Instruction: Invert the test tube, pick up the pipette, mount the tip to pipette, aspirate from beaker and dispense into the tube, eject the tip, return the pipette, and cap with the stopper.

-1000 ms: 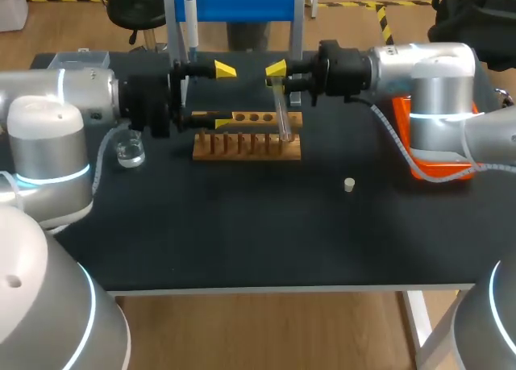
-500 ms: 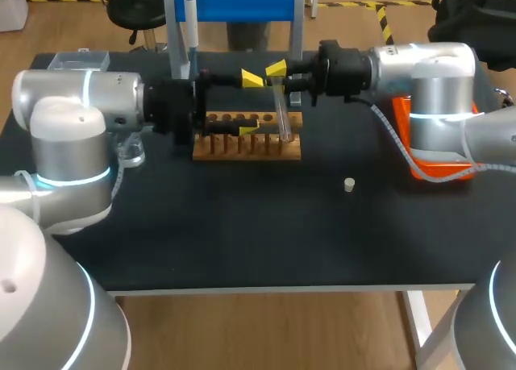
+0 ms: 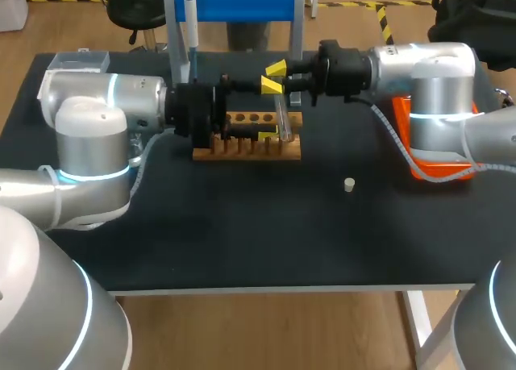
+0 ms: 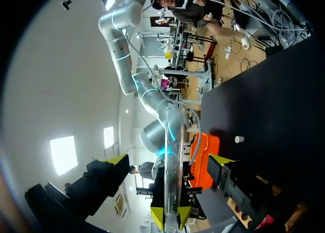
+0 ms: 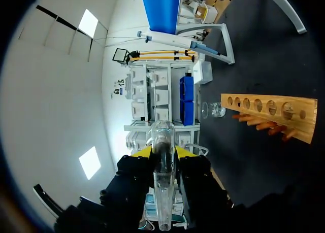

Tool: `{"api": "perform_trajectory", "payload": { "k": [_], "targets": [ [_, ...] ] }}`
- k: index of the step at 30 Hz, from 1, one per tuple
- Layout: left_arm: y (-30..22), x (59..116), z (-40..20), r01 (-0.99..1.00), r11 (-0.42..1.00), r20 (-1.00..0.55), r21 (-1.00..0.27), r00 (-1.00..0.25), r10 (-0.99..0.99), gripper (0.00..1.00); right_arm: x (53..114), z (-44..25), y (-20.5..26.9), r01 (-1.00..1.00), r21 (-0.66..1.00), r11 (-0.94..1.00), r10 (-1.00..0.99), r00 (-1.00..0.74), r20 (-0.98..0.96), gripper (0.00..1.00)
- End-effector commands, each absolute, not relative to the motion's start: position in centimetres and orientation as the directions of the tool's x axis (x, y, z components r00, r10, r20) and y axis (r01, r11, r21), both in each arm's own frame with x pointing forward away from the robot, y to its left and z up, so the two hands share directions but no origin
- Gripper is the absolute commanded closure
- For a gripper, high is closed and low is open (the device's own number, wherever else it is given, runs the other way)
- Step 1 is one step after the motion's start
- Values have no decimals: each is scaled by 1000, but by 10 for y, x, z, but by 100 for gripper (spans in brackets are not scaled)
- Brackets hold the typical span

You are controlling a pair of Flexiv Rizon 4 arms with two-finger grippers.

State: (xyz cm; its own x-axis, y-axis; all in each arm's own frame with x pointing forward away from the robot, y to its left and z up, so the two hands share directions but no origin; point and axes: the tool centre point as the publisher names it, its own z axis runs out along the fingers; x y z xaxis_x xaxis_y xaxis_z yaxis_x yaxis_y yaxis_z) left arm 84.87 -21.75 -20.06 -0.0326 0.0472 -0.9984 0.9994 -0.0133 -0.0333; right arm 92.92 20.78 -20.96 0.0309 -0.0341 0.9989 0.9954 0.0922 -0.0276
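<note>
Right, from the left: the left arm (image 3: 113, 104) reaches in across the black table (image 3: 242, 233). The left gripper (image 4: 168, 160) has its yellow-tipped fingers (image 4: 118, 160) spread wide, one on each side of the test tube (image 3: 282, 112). In the left wrist view neither finger meets the glass. Behind that arm, the pipette (image 3: 191, 19) hangs on the blue stand (image 3: 242, 3). Under the fingers sits the wooden rack (image 3: 242, 150), pegs along the front, holes along the top. The test tube is held about level, front to back, with its near end showing above the rack's right end. At its far end, the right gripper (image 5: 163, 153) is clamped on it, pinching from both sides. Further right, the small stopper (image 3: 349, 185) lies alone on the table, well apart from the rack. An orange tray (image 3: 427, 174) sits beside the right arm (image 3: 435, 88).
</note>
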Motion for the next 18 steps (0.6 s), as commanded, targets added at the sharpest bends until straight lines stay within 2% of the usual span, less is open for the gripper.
{"api": "perform_trajectory", "payload": {
  "k": [1, 18],
  "targets": [
    [-228, 853, -200, 1000, 11, -998, -14, -14, 69, 0, 929, -209, 207, 995, -27, 94, -33, 30, 999, 100],
    [-232, 858, -198, 998, 64, -1000, 4, 3, 21, 0, 929, -209, 207, 995, -27, 94, -33, 30, 999, 100]
  ]
}}
